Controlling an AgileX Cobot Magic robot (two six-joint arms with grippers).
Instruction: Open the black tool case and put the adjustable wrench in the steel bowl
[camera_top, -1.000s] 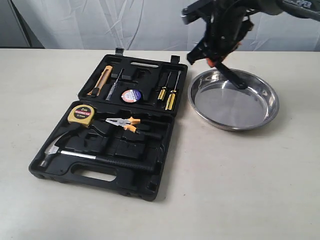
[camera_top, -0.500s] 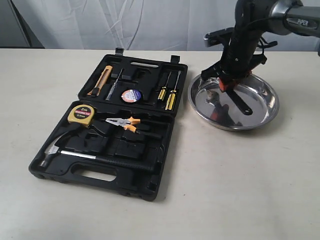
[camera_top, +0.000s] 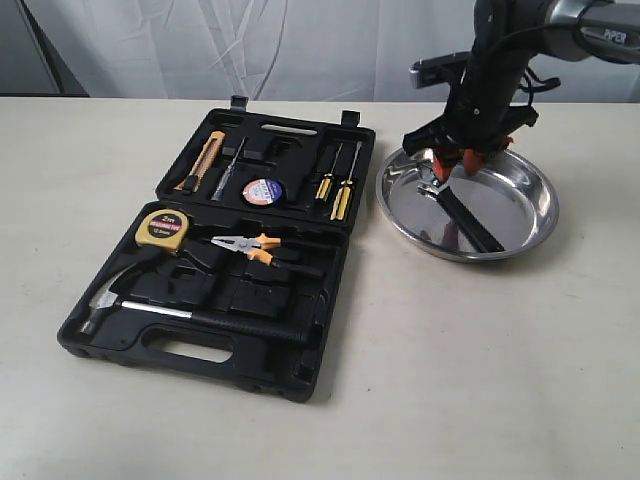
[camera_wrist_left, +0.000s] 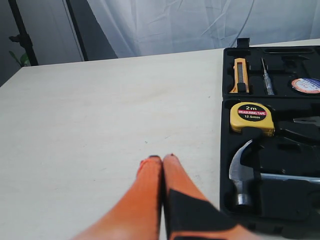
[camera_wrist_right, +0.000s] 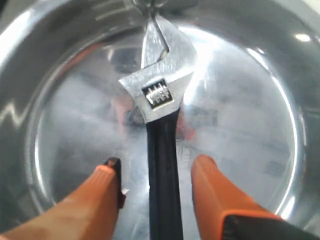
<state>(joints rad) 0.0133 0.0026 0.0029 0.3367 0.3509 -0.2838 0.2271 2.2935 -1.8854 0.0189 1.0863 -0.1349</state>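
Observation:
The black tool case (camera_top: 215, 255) lies open on the table, lid back, tools in its recesses. The steel bowl (camera_top: 520, 215) stands to its right. Inside the bowl lies the adjustable wrench (camera_top: 462, 213), silver head (camera_wrist_right: 159, 85) toward the bowl's left wall, black handle (camera_wrist_right: 163, 185) running between my right gripper's fingers. My right gripper (camera_top: 458, 160) hangs over the bowl, open, its orange fingers (camera_wrist_right: 102, 192) apart from the handle on both sides. My left gripper (camera_wrist_left: 162, 159) is shut and empty over bare table beside the case (camera_wrist_left: 270, 130); it does not show in the exterior view.
In the case sit a yellow tape measure (camera_top: 163, 229), orange-handled pliers (camera_top: 248, 245), a claw hammer (camera_top: 180, 312), a utility knife (camera_top: 202, 162), a tape roll (camera_top: 263, 190) and two yellow-handled screwdrivers (camera_top: 340, 183). A white curtain hangs behind the table.
My right gripper carried the wrench down from above the bowl's rim into the bowl and opened. The wrench now lies in the bowl, free of the fingers.

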